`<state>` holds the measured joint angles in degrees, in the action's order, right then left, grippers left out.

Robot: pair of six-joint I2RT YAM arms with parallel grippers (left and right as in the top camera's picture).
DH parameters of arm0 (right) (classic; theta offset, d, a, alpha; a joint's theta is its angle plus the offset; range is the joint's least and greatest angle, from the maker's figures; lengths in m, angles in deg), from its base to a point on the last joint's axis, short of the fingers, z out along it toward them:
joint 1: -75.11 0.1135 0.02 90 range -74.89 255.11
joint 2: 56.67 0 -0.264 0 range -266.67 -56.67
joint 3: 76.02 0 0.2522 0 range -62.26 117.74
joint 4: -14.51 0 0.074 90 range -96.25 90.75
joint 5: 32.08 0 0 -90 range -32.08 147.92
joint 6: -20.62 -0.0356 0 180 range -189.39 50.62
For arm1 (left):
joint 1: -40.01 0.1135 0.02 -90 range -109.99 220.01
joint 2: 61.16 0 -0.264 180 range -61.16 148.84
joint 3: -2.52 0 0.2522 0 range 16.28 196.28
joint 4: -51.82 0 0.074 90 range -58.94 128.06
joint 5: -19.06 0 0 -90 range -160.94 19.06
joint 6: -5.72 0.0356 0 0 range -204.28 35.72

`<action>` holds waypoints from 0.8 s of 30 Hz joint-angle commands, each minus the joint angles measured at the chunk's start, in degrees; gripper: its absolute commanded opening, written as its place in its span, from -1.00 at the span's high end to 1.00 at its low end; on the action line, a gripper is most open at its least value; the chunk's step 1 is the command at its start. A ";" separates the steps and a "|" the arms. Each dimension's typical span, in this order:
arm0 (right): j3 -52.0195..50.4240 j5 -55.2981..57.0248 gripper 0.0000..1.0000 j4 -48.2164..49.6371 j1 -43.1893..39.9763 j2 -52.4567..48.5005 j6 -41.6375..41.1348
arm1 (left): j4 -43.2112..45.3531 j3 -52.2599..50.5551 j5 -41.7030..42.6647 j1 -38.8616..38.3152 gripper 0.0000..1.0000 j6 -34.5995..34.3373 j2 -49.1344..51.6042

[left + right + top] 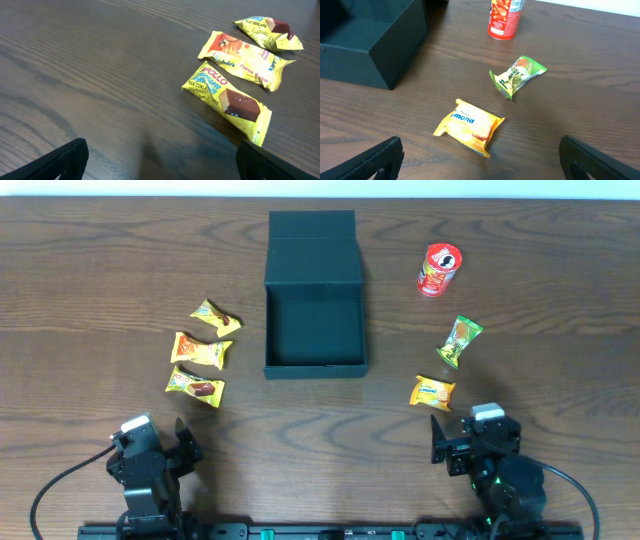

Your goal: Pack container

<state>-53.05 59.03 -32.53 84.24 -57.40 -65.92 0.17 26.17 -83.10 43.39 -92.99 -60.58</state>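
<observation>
Packing has not begun. The container (315,290) sits at the middle of the table (90,270) toward 12 o'clock, its hinged lid folded back on the far side and its dark inside bare. All six snacks lie outside it.

At the container's 8 to 9 o'clock lie three yellow packets close together: a chocolate wafer packet (270,32) farthest out, a Julie's peanut butter packet (245,60) in the middle, and an Apollo cake packet (227,97) nearest the left gripper (158,442). At 2 o'clock stands a red snack can (438,270), upright. A green packet (461,340) lies at 3 to 4 o'clock, and a yellow Mona packet (468,126) at 4 o'clock, just ahead of the right gripper (472,432).

Both arms rest at the table's 6 o'clock edge, jaws spread wide and holding nothing.

Nothing blocks the way to the box opening. The left-hand packets lie close together, so a neighbour may get nudged when one is lifted.
</observation>
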 commanded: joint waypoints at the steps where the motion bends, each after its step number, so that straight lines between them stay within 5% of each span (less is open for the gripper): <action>1: -0.59 -0.04 -0.99 -0.09 0.22 0.42 -0.63 | 0.00 -0.63 -0.22 0.35 -0.91 1.01 -0.37; 5: -0.59 -3.04 -0.99 0.52 0.24 0.42 -6.21 | 0.00 -0.63 -0.22 0.35 -0.91 1.01 -0.37; 13: -0.61 -13.20 -0.98 1.29 0.24 0.42 -30.34 | 0.00 -0.63 -0.22 0.35 -0.91 1.01 -0.37; 19: -0.61 -13.55 -0.98 1.44 0.28 0.42 -31.95 | 0.00 -0.63 -0.20 0.35 -0.91 1.01 -0.37; 24: -1.64 -11.93 -0.99 13.57 0.26 -0.33 -24.48 | 0.00 -0.63 -0.20 0.35 -0.91 1.01 -0.37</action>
<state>-54.23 46.90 -22.36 84.24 -57.42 -94.03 0.19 26.17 -83.10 43.39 -92.99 -60.58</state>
